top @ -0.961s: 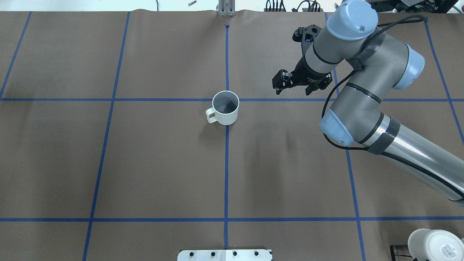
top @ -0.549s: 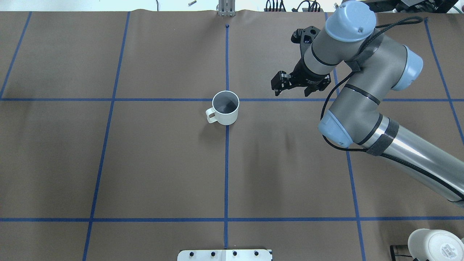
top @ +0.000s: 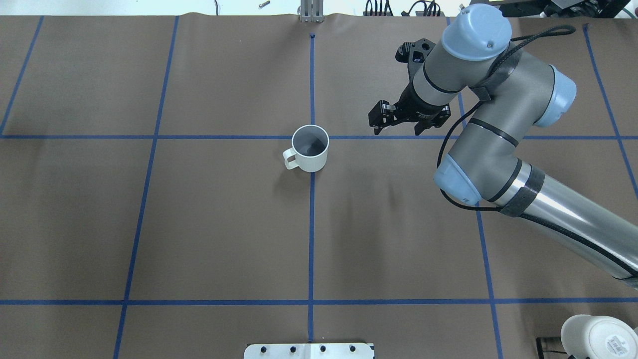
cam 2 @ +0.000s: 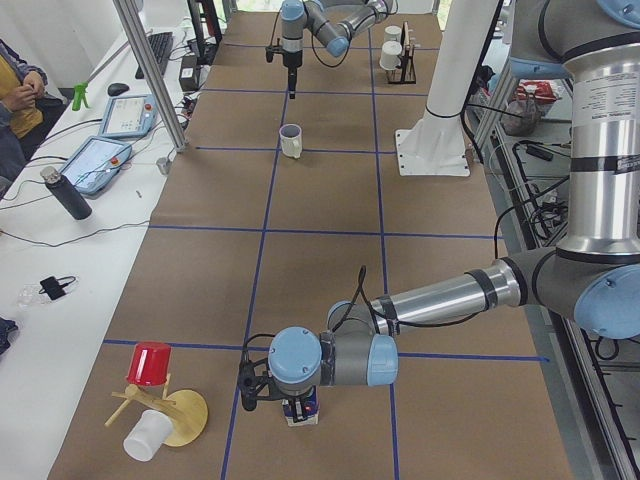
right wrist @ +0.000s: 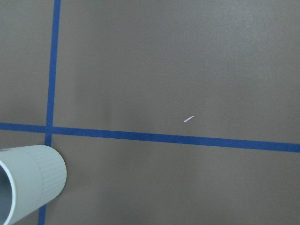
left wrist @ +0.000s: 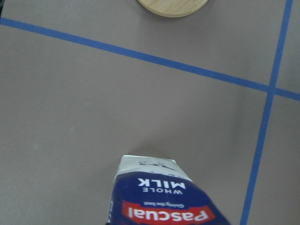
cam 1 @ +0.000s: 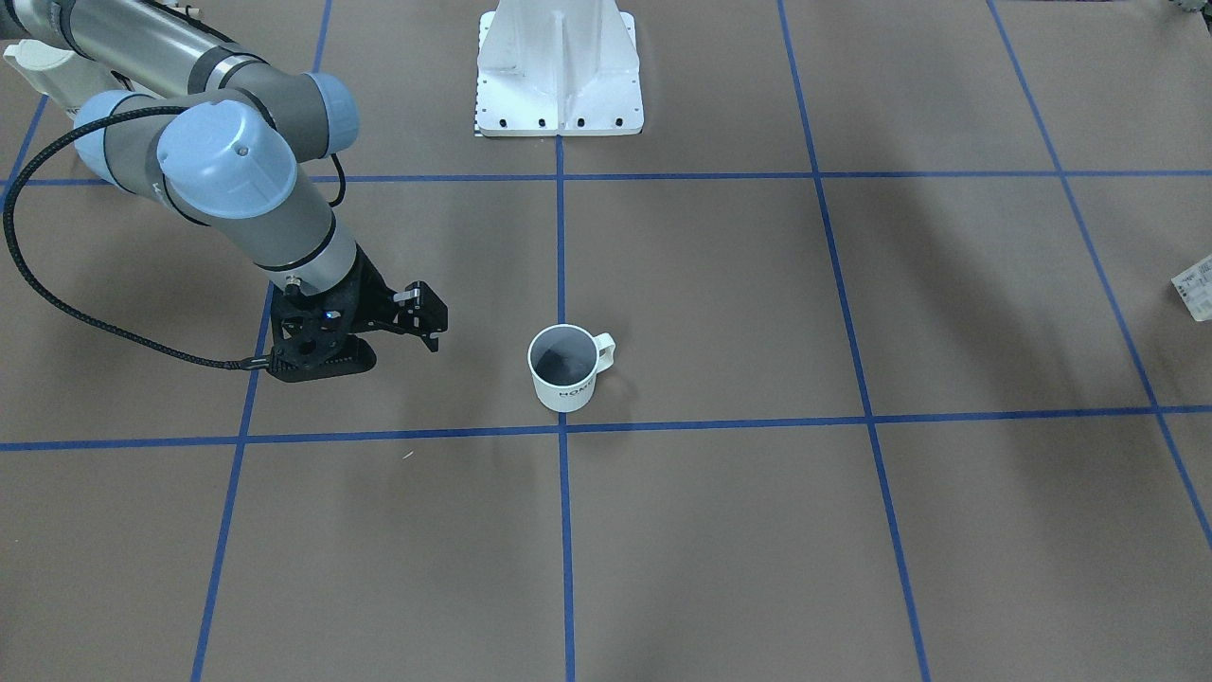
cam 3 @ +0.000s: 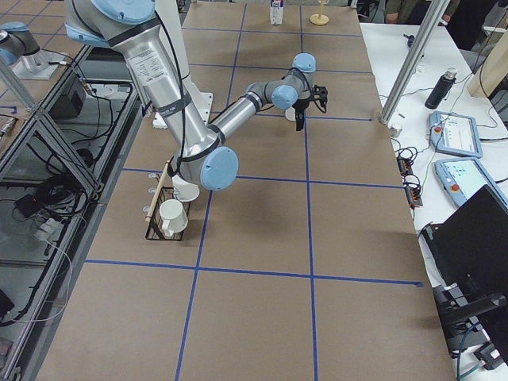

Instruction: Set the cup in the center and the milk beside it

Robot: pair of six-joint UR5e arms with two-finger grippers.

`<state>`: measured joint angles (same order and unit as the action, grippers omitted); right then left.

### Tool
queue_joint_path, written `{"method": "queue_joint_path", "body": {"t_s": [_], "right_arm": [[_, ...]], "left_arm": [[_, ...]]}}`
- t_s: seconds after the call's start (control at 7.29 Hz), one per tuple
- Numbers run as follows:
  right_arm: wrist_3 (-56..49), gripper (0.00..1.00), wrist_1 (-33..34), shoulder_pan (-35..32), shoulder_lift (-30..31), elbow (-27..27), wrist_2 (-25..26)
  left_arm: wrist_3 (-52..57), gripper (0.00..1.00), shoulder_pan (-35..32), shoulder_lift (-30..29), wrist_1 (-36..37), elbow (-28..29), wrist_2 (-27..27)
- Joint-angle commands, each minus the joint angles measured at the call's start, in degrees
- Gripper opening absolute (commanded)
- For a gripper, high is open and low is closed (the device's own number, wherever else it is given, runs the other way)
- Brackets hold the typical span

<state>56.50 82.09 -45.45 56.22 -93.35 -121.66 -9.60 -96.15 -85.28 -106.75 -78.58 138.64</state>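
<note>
The cup (top: 310,148) stands at the centre tape crossing, its handle toward the robot's left, with bare bench (top: 224,224) on every side of it. The right claw (top: 398,129), fingers spread, hangs well apart on the cup's right, an open lane between them. That arm's elbow (top: 456,179) overhangs the bench behind the claw. A mug rack (cam 3: 167,218) sits near the robot's base. At the far left end, the milk (cam 2: 303,411) stands just beside a wooden stand (cam 2: 182,418)

The brown, blue-taped table (top: 199,224) carries the cup (top: 310,148) upright near its centre.
</note>
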Motion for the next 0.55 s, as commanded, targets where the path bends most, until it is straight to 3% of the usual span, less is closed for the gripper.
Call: {"method": "queue_joint_path", "body": {"t_s": [0.0,0.14,0.41], "right_arm": [[-0.2,1.0,0.1,-0.6,0.6,-1.0,-0.4],[-0.4,1.0,0.1,-0.8,1.6,-1.7,-0.6],[-0.8,1.0,0.1,-2.1,3.3,-3.5,-0.9]], "left_arm": [[0.0,0.54,0.0,-0.1,0.5,-1.3,0.2],[-0.1,0.53,0.0,-0.1,1.1,-2.5,2.1],[-0.2,0.53,0.4,-2.7,11.0,-12.1,2.7]]}}
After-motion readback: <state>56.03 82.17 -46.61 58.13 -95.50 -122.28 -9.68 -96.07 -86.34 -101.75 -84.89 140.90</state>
